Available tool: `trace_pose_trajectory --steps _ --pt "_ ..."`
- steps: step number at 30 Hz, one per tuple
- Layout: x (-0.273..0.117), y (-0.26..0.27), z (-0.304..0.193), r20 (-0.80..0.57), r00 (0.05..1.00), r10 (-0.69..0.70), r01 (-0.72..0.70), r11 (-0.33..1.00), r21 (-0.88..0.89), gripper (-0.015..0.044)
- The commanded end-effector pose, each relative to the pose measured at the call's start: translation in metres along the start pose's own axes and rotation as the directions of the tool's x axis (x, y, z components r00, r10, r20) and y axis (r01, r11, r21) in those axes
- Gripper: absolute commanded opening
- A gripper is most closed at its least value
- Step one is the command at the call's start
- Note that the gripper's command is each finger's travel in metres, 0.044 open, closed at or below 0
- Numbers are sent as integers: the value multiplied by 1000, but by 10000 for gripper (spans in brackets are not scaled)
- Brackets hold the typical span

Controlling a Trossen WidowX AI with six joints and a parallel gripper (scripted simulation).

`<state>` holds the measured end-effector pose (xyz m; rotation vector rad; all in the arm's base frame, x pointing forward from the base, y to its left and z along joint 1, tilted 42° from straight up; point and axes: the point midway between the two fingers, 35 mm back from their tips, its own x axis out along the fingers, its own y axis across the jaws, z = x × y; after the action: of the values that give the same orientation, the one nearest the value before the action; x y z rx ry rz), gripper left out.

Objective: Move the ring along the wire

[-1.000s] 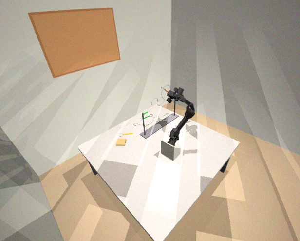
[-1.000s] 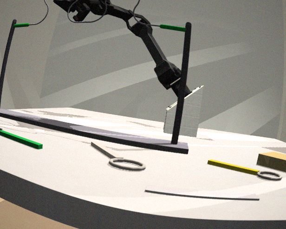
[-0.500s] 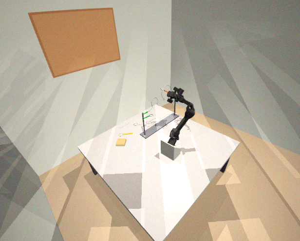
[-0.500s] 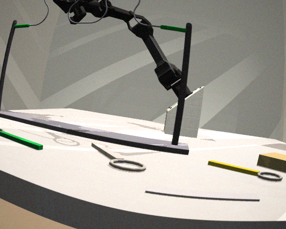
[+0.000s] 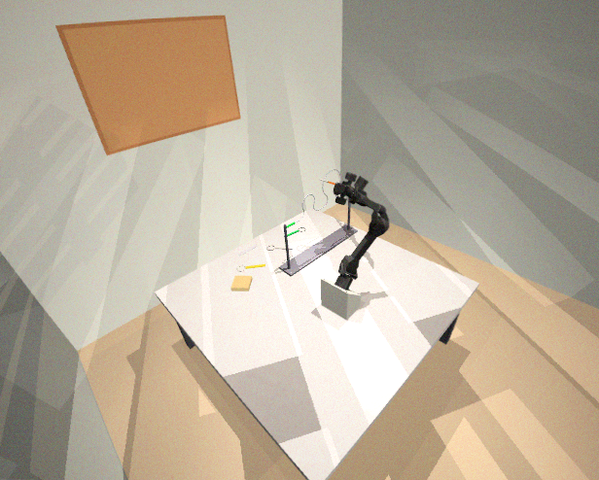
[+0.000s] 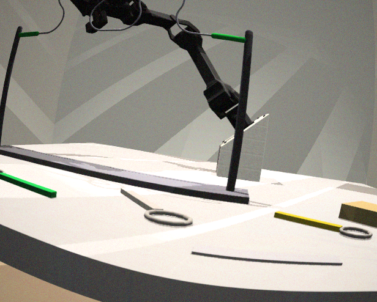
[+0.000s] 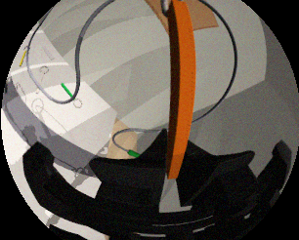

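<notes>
My gripper [image 5: 335, 184] [image 7: 167, 131] is shut on the orange handle [image 5: 331, 183] [image 7: 182, 88], high above the table near the far post [image 5: 348, 215] [image 6: 9, 78]. The ring [image 5: 323, 180] is small and nearly edge-on in the top view; in the wrist view it is almost all cut off at the top. Whether it touches the grey wire [image 6: 63, 15] [image 7: 78, 54] cannot be told. Green parts sit at the near post [image 5: 287, 250] [image 6: 240, 110] and at the far post; the near one [image 5: 290, 224] [image 6: 227, 37] has no ring on it. The far one [image 6: 29, 34] [image 7: 133, 153] is also bare.
The posts stand on a dark base plate [image 5: 320, 250] [image 6: 125, 179]. On the table lie a green-handled ring [image 5: 295, 232] [image 6: 29, 185], a grey ring [image 5: 270, 248] [image 6: 147, 213], a yellow-handled ring [image 5: 255, 266] [image 6: 308, 220], a thin strip [image 6: 267, 258] and a tan block [image 5: 241, 283] [image 6: 358, 213].
</notes>
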<state>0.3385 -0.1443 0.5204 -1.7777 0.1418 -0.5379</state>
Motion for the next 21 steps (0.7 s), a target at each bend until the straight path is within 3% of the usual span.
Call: trace_pose_trajectory --steps 1,21 --pt "0 -2 1 11 1000 -21 22 999 -46 -150" --pt "-3 -11 2 22 993 -118 120 961 -251 -150"
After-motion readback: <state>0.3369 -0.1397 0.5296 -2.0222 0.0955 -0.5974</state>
